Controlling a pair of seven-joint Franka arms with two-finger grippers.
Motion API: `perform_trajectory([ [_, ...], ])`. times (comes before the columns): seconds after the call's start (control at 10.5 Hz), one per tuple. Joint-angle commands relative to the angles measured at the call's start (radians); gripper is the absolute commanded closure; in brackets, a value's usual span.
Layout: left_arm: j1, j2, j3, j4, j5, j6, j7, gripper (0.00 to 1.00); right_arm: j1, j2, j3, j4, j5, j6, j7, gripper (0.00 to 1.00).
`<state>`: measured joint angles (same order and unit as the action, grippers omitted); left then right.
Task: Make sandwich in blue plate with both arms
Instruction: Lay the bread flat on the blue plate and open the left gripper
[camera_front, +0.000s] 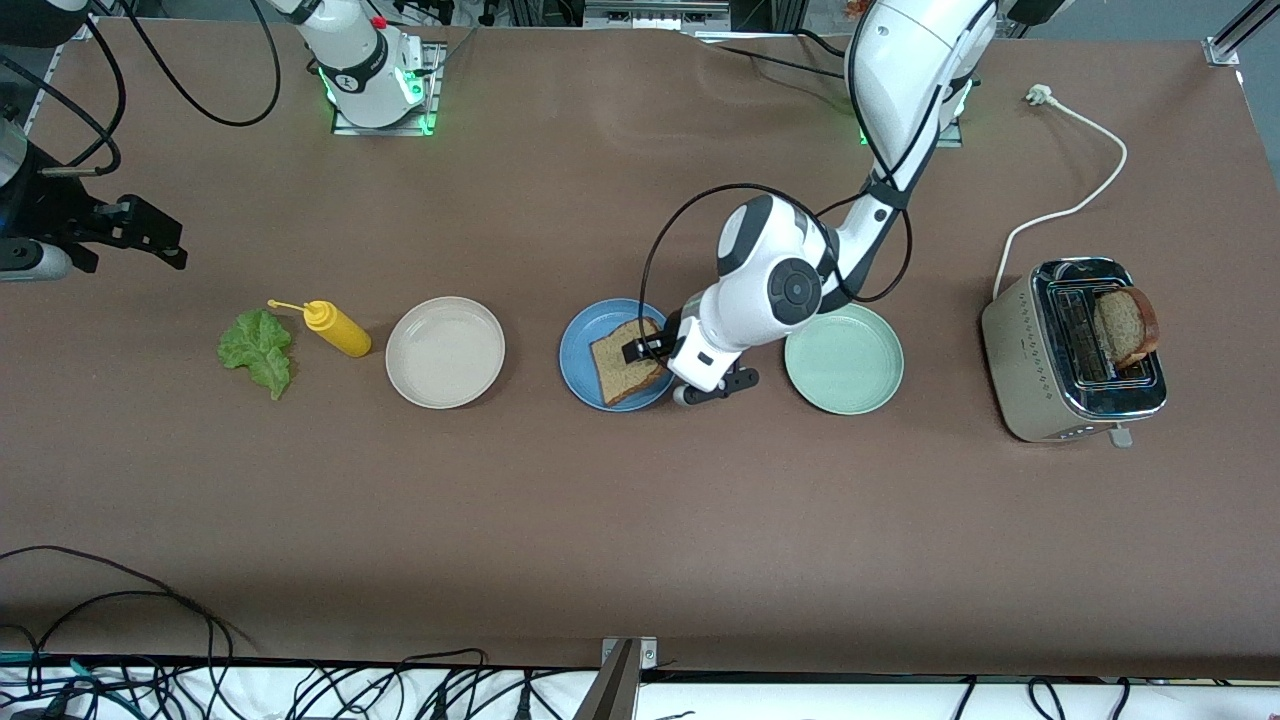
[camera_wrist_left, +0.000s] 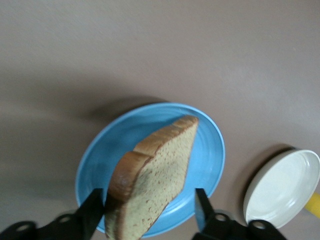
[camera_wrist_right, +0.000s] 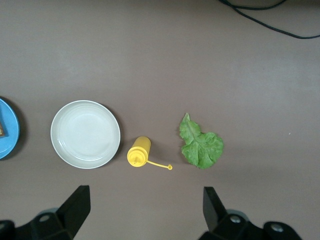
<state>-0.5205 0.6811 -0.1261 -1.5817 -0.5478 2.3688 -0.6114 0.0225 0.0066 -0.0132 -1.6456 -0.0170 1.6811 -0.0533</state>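
You have one bread slice (camera_front: 628, 359) over the blue plate (camera_front: 580, 352), left gripper (camera_front: 648, 349) fingers parted around it; lettuce (camera_front: 258, 350) and toaster slice (camera_front: 1125, 325) remain. Right gripper (camera_wrist_right: 145, 210) waits open.

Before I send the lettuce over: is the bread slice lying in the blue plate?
Not yet: the bread slice is still tilted up over the blue plate, left gripper open around it.

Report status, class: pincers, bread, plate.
Left pincer open over blue plate, fingers astride bread. Right pincer open above table, waiting. Lettuce untouched; second slice in toaster.
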Motion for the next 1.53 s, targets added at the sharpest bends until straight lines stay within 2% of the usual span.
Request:
perform_trajectory([
  [0.0,0.008,-0.014,0.011,0.008,0.026,-0.031,-0.001,0.0,-0.004,0.01,0.006,0.027,-0.006,-0.009,0.003,0.0],
  [0.29,0.036,-0.058,0.08,0.003,0.026,-0.08,-0.004,0.0,-0.004,0.01,0.006,0.027,-0.006,-0.008,0.001,0.0],
  [0.67,0.206,-0.156,0.117,0.005,0.035,-0.268,0.005,0.0,0.005,0.028,0.009,0.026,-0.011,-0.009,0.0,0.0],
  [0.86,0.257,-0.204,0.114,0.009,0.191,-0.339,0.054,0.0,0.043,0.056,0.007,0.027,-0.04,-0.009,-0.017,0.0],
  [1.05,0.298,-0.25,0.117,0.014,0.248,-0.394,0.076,0.0,0.05,0.076,0.007,0.024,-0.046,-0.021,-0.057,0.0],
  [1.43,0.373,-0.354,0.118,0.032,0.469,-0.574,0.267,0.0,0.034,0.18,-0.004,0.027,-0.05,-0.017,-0.247,0.0],
])
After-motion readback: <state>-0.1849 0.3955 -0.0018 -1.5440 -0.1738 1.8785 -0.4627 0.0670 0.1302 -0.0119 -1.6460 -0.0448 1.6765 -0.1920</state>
